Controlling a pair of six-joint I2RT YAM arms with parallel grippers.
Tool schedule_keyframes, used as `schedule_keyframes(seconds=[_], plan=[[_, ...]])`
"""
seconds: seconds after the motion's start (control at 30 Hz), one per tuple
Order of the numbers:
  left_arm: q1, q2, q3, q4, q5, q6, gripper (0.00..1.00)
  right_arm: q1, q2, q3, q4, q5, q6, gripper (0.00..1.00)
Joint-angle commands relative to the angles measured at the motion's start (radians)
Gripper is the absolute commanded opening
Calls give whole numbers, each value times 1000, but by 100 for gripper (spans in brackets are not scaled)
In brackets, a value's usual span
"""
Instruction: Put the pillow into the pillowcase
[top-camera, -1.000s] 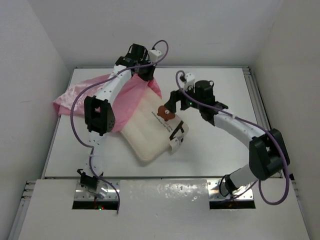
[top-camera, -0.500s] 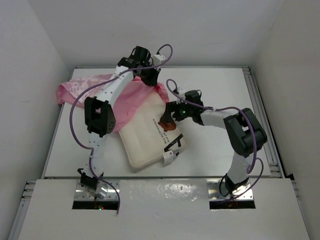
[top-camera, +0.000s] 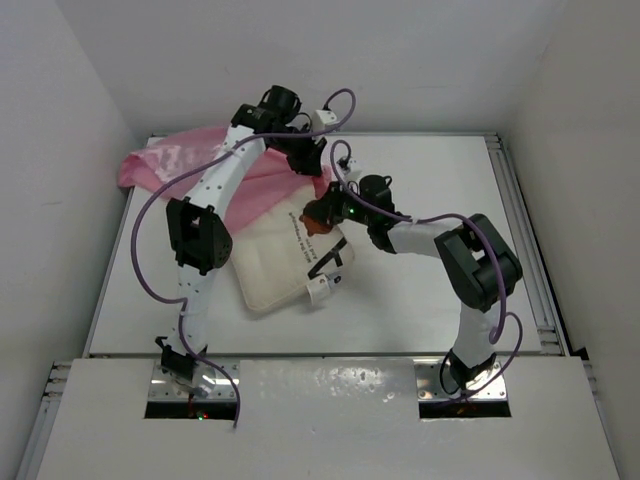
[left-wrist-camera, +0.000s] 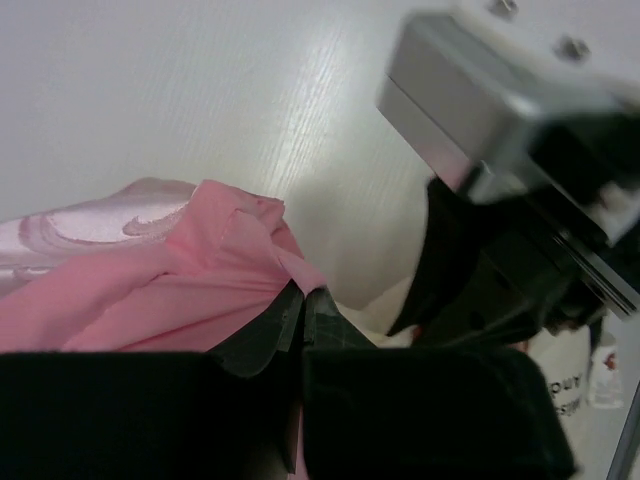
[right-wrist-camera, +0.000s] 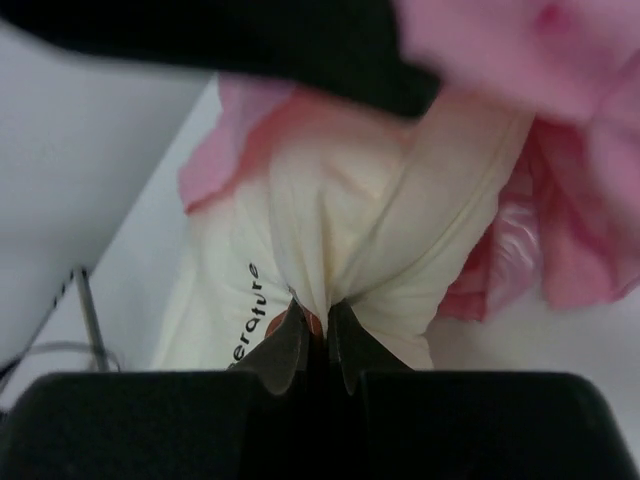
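Observation:
The cream pillow (top-camera: 268, 268) lies slanted on the table, its far end under the pink satin pillowcase (top-camera: 168, 160). My left gripper (top-camera: 312, 166) is shut on the pillowcase's edge and holds it up over the pillow's far right corner. In the left wrist view the fingertips (left-wrist-camera: 302, 296) pinch a fold of the pillowcase (left-wrist-camera: 150, 290). My right gripper (top-camera: 318, 214) is shut on the pillow at its bear-print edge. The right wrist view shows that gripper (right-wrist-camera: 318, 320) bunching the pillow (right-wrist-camera: 350, 220) between its tips, with the pillowcase (right-wrist-camera: 565, 240) draped just beyond.
The pillow's white tag (top-camera: 322, 290) sticks out at its near right corner. The two wrists sit close together above the pillow. The right arm's body (left-wrist-camera: 500, 190) fills the left wrist view's right side. White walls enclose the table (top-camera: 440, 290) on three sides.
My right gripper moved left onto the pillow's bear-print edge and shut on it. The pillow slid left and back. The left gripper carried the pillowcase edge a little higher.

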Motion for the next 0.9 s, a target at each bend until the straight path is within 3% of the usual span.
schedule_keyframes(seconds=[0.0, 0.2, 0.5, 0.63, 0.73, 0.77, 0.8, 0.87], plan=[[-49, -69, 84, -154, 247, 137, 0, -15, -75, 43, 483, 268, 139, 0], [-51, -79, 62, -212, 320, 193, 0, -12, -47, 15, 557, 573, 216, 0], [-49, -74, 45, -212, 211, 168, 0, 2, -114, -37, 615, 476, 234, 0], [-47, -76, 103, -214, 251, 142, 0, -30, -144, -74, 606, 561, 262, 0], [-44, -83, 99, -214, 256, 142, 0, -66, -124, -76, 528, 565, 351, 0], [-44, -85, 88, -212, 249, 157, 0, -84, -107, -56, 426, 545, 367, 0], [-44, -82, 76, -208, 243, 165, 0, -87, -99, -40, 367, 514, 368, 9], [-44, -80, -5, -118, 204, 88, 4, -89, -96, 5, 207, 366, 257, 48]])
